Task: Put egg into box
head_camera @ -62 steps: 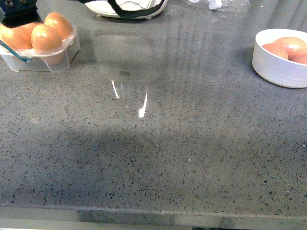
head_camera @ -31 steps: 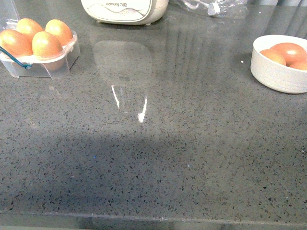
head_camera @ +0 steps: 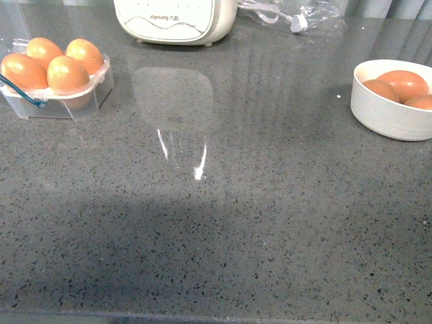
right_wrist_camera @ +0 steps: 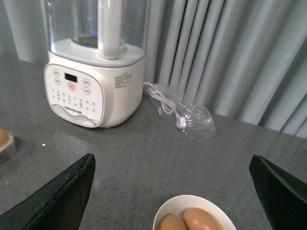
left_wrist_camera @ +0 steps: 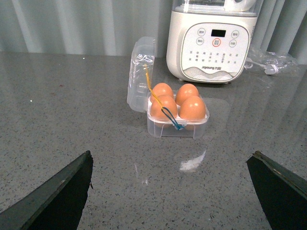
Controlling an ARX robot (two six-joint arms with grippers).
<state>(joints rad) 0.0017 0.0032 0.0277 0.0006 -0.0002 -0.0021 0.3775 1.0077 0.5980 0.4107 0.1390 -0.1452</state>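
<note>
Clear box (left_wrist_camera: 175, 125) is seen on the counter (head_camera: 223, 223), lid (left_wrist_camera: 140, 72) open, four eggs (left_wrist_camera: 193, 107) seated. Left gripper (left_wrist_camera: 171, 154) and right gripper (right_wrist_camera: 171, 156) are spread wide, nothing held.

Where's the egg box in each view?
Front view: box far left, towards the back.
Left wrist view: box mid-frame, lid open, in front of the appliance.
Right wrist view: only a sliver of the box, cut by the frame edge.
Shared landmark: the cream-white appliance, in all three.
</note>
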